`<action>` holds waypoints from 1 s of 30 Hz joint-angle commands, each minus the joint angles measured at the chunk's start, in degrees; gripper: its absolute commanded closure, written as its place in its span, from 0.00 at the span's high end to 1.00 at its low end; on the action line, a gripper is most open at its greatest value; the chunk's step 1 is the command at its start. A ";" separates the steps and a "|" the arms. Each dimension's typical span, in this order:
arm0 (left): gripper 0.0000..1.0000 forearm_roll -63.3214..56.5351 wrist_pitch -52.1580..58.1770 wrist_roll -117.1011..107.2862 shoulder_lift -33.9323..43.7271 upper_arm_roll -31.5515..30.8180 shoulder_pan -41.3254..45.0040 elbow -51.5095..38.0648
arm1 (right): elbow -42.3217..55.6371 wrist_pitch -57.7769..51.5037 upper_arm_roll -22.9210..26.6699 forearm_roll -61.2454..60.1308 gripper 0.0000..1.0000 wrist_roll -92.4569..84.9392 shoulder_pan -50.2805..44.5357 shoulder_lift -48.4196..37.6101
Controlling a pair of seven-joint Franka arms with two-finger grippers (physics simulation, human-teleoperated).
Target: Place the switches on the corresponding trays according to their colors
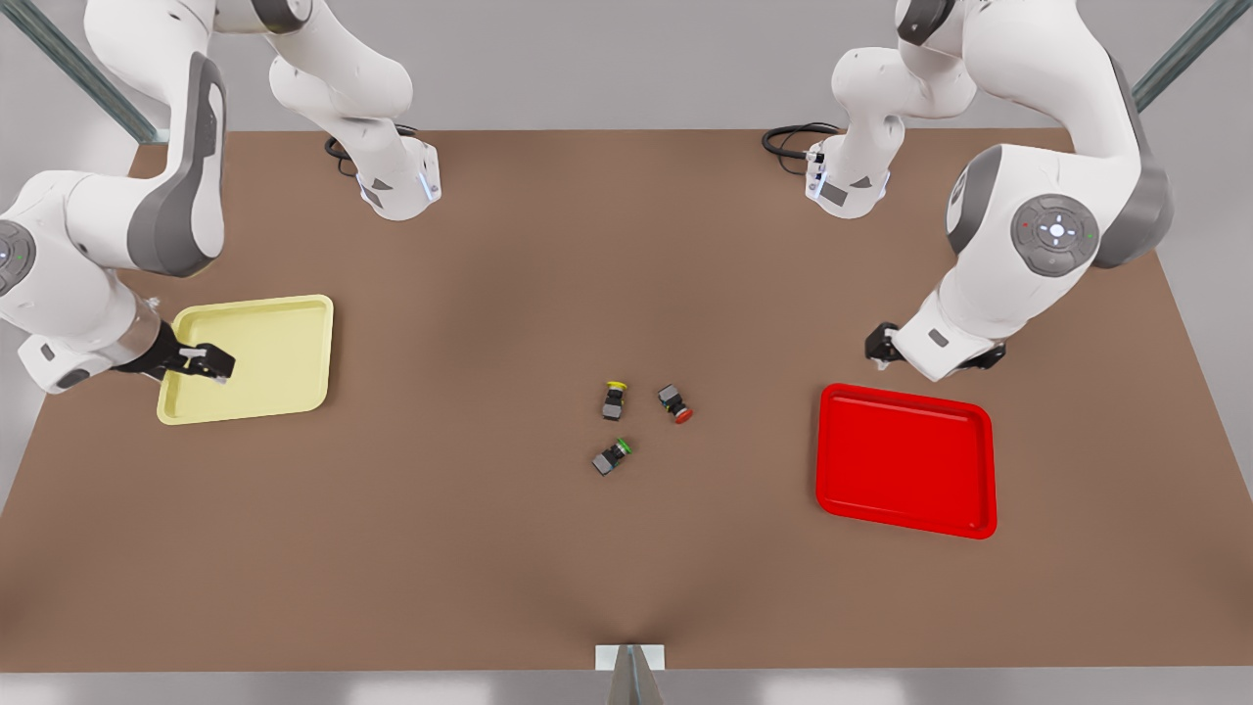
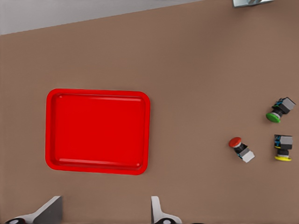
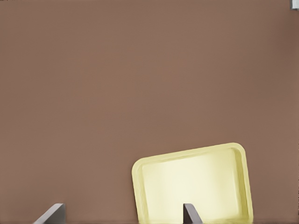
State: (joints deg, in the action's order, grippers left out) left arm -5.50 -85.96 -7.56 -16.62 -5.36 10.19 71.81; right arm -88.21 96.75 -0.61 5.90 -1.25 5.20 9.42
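No readable text, labels or numbers apparent anywhere.

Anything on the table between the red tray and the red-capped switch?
Nothing: bare brown table separates the bright red tray from the red-capped switch, per the left wrist view.

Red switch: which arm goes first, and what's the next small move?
Probably the left end effector, open beside the red tray, should travel toward the red switch. It lies on the table with the yellow switch; both trays hold nothing. The right end effector waits open over the yellow tray.
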 commanded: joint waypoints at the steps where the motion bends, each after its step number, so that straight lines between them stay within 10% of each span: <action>1: 1.00 -0.92 0.00 0.00 0.00 0.00 0.00 0.00 | -0.04 0.02 -0.01 -0.09 1.00 0.02 -0.28 -0.01; 12: 1.00 -1.18 2.55 -0.18 -1.23 0.26 0.09 0.61 | 4.80 3.53 -16.62 -6.34 1.00 33.68 -17.68 13.43; 30: 1.00 -2.15 2.29 -0.26 -3.51 0.70 -0.09 0.61 | 12.45 24.27 -17.58 2.01 1.00 55.65 -31.74 34.18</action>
State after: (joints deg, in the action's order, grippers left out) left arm -7.46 -83.67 -7.82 -20.20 -4.66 10.11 72.42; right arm -75.98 121.54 -18.19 7.98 54.47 -26.55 43.84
